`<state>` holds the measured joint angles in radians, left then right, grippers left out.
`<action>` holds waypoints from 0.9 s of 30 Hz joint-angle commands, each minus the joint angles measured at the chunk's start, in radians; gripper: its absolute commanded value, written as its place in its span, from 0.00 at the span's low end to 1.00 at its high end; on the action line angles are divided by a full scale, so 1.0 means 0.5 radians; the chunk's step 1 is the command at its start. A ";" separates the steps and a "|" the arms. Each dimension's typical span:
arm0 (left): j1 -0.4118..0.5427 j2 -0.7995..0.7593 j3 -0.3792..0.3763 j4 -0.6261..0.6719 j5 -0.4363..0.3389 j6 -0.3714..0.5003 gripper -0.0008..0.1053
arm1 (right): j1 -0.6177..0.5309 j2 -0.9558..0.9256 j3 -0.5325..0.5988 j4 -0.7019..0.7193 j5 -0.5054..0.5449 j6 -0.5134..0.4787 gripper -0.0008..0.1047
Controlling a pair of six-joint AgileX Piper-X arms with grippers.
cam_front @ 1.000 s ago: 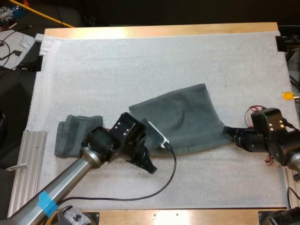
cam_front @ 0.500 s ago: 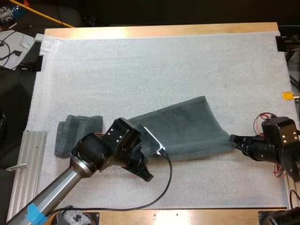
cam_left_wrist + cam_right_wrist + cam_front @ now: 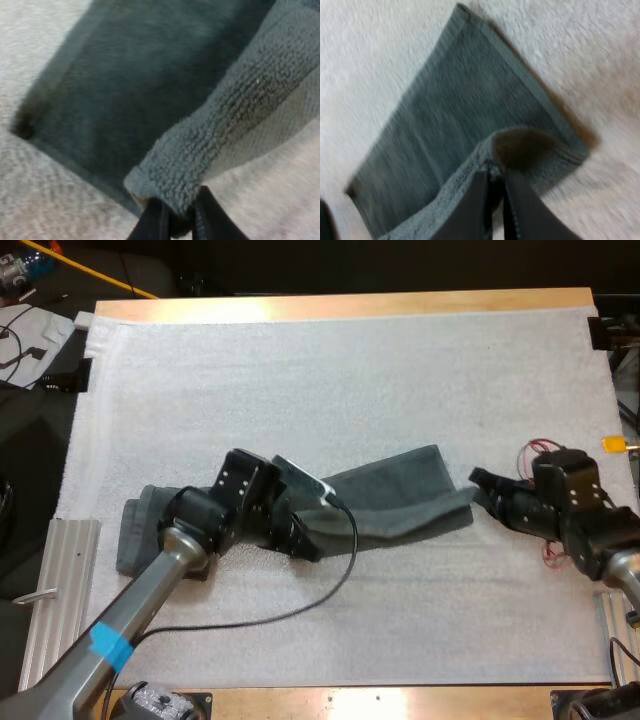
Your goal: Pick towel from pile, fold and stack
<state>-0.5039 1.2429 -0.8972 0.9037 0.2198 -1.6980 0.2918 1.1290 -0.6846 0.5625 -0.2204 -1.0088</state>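
Note:
A dark grey-green towel lies stretched across the middle of the white mat, its near edge lifted and doubled over the rest. My left gripper is shut on the towel's left corner; my right gripper is shut on its right corner. Both wrist views look past the black fingers onto the flat lower layer. A second towel, folded, rests at the left, partly under my left arm.
A ribbed metal plate sits at the mat's left front corner. Bare white mat stretches behind the towel toward the wooden far edge. A black cable loops over the mat in front.
Both grippers have carried the towel's near edge away from the front, toward the far edge. The towel has gone from a wide spread to a narrow doubled strip. The left gripper also shifted left.

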 commanded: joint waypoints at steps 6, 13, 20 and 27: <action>0.163 0.147 -0.002 -0.176 0.018 0.001 0.01 | -0.006 0.261 -0.022 -0.344 -0.034 0.150 0.01; 0.238 0.295 -0.002 -0.299 -0.117 0.012 0.01 | -0.012 0.484 -0.025 -0.634 -0.017 0.278 0.01; 0.259 0.344 0.002 -0.414 -0.264 0.029 0.01 | -0.012 0.570 -0.026 -0.757 0.089 0.276 0.01; 0.269 0.351 -0.007 -0.472 -0.234 0.020 0.21 | -0.012 0.592 -0.019 -0.843 0.089 0.289 0.23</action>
<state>-0.3698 1.4266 -0.8972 0.6786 0.1156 -1.6837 0.2898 1.4428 -0.6880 0.1537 -0.1688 -0.8581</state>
